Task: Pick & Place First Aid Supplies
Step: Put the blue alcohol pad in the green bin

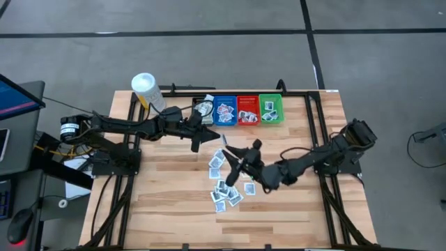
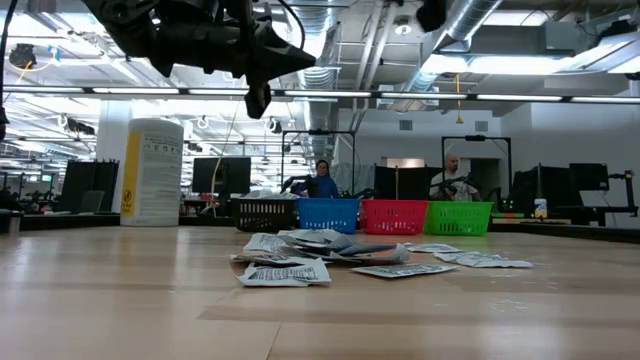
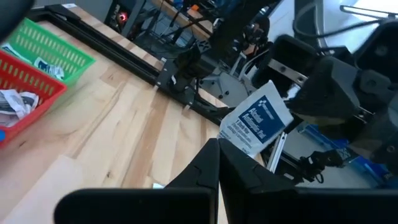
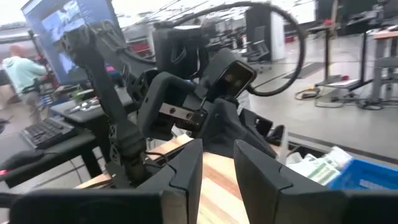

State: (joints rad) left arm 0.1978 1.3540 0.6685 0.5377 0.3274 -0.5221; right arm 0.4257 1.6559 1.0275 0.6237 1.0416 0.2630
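My left gripper (image 1: 212,137) hovers over the middle of the table, in front of the bins, shut on one white packet with blue print (image 3: 258,121). My right gripper (image 1: 231,158) reaches in from the right and faces it at close range. Its fingers (image 4: 186,171) are slightly open, and only the table shows between them. The other first aid supplies lie in a loose pile (image 1: 226,185) flat on the wood below both grippers, and show in the low view as the pile (image 2: 310,255). My left gripper pinches the packet by its lower corner (image 3: 229,138) between its shut fingertips. The fingers come about level from the table's left. The packet sticks out beyond the tips, tilted and lifted clear of the table.
Along the far edge stand a black bin (image 1: 203,109), a blue bin (image 1: 224,109), a red bin (image 1: 247,109) and a green bin (image 1: 270,108), each holding packets. A white tub (image 1: 148,90) stands at the far left. Bare wood lies toward the near edge.
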